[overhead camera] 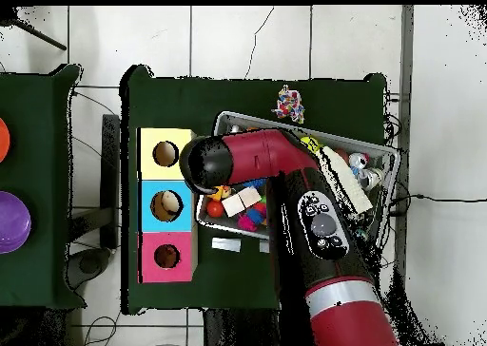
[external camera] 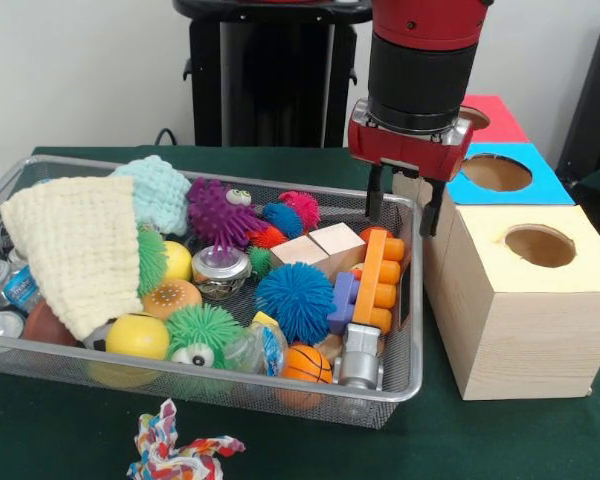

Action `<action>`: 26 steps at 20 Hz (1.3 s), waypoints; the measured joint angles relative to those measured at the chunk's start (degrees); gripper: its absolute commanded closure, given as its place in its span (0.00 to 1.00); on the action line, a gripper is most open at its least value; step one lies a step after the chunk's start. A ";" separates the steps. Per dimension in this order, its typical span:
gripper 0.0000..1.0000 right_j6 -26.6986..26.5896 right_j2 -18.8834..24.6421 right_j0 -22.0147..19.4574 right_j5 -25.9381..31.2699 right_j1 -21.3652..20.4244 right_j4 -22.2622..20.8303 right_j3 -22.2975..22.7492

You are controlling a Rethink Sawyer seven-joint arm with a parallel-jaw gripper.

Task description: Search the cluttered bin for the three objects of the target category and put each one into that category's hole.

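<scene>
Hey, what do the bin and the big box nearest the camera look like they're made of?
The bin looks like silvery metal wire mesh; the contents show through its walls. The box looks like unfinished pale wood, matte with faint grain, though it may be plywood.

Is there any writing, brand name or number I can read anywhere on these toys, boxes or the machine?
No text can be read in either view.
Small bottle at the bin's edge: blue label, print too blurred to read.
Arm's control pad: buttons with marks too small to read.
Yellow, blue and red boxes: no lettering visible.
</scene>
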 measured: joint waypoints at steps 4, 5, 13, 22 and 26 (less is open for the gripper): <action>0.00 0.00 -0.99 1.26 0.01 -0.45 -0.09 -0.09; 0.00 0.00 -1.20 1.60 0.01 -0.57 -0.11 -0.16; 0.00 0.00 -1.84 3.31 0.00 -1.38 -0.11 -0.52; 0.00 0.00 -2.61 3.13 0.01 -1.42 -0.32 -0.53; 0.00 0.00 -3.27 2.99 0.00 -1.41 -0.68 -0.53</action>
